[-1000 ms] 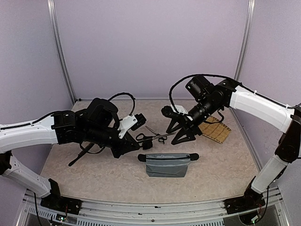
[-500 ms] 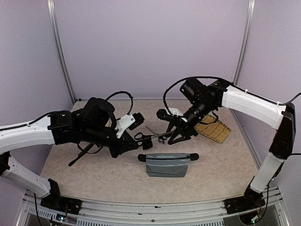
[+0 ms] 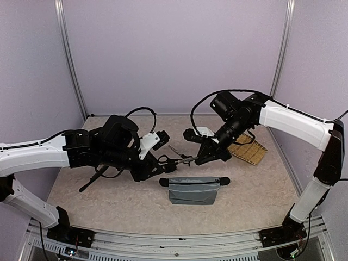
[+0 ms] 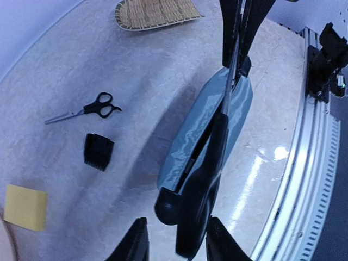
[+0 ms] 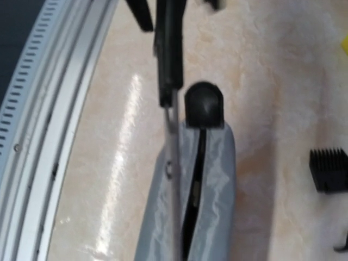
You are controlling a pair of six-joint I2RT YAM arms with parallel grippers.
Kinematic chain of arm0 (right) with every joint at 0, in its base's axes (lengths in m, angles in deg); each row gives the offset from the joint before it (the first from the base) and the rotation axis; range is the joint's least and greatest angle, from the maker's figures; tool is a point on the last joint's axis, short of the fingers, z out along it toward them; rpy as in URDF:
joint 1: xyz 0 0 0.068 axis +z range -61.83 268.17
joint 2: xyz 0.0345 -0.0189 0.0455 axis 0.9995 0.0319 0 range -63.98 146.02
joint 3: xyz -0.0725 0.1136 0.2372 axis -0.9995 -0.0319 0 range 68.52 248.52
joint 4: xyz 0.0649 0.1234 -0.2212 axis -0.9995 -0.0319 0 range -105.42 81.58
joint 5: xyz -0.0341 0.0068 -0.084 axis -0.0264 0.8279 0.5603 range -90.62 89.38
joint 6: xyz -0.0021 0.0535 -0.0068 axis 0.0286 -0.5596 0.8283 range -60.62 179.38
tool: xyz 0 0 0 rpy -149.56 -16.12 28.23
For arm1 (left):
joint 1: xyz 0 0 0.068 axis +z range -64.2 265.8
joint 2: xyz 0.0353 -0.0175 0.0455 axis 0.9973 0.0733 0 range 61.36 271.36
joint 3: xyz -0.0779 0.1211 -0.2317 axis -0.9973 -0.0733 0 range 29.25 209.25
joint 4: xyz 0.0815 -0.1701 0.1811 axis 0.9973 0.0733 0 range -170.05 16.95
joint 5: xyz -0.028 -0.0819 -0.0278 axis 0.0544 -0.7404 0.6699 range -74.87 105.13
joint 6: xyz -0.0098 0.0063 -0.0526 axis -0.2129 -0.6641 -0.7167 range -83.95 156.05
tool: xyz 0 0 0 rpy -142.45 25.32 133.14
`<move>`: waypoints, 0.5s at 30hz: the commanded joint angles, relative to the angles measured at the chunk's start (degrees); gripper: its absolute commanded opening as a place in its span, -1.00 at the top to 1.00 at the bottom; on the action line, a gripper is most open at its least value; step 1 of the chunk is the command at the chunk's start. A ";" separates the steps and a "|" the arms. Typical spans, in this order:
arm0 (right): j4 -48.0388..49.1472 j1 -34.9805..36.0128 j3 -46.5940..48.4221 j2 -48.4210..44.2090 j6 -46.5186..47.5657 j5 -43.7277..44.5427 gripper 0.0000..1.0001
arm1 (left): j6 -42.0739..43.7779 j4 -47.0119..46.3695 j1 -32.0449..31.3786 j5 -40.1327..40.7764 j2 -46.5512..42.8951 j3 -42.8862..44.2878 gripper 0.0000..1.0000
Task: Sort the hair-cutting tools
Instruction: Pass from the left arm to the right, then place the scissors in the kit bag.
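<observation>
Now my right tool [image 3: 200, 159] pinches the blades of the scissors [image 4: 209, 163], in the air above the grey pouch [image 3: 193, 190]; my left tool [image 4: 178, 222] stands parted around their handles. Best draw the left straight back without snagging a loop.

White arm shells [image 3: 32, 155], black joints [image 3: 334, 163], looping black cables [image 3: 141, 108], black bases [image 3: 68, 232]

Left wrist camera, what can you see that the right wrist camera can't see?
Only the left wrist view shows the woven plate and the right gripper pinching a blade tip. Only the right wrist view: nothing extra that I can tell, just a closer look. Both show the grey pouch, the held scissors crossing in front of it, the small black piece and the metal edge rail.
</observation>
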 commanded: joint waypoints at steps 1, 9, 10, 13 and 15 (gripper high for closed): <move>-1.32 -0.73 -2.63 -3.44 -0.68 5.26 1.00 | -5.32 -6.59 0.77 7.57 -0.48 -3.96 0.19; -5.56 -1.83 -9.05 -7.55 -0.83 18.09 1.00 | -25.85 -14.90 7.58 2.22 2.50 -12.20 0.07; -5.84 -1.80 -9.24 -7.46 -1.12 18.40 1.00 | -28.91 -15.46 8.21 1.50 3.88 -12.60 0.07; -6.50 -1.83 -9.39 -7.22 -1.37 17.92 1.00 | -33.50 -21.81 7.80 -5.01 5.18 -14.88 0.09; -6.47 -1.77 -9.43 -6.89 -1.93 18.18 1.00 | -36.11 -25.42 7.97 -8.00 5.58 -15.96 0.09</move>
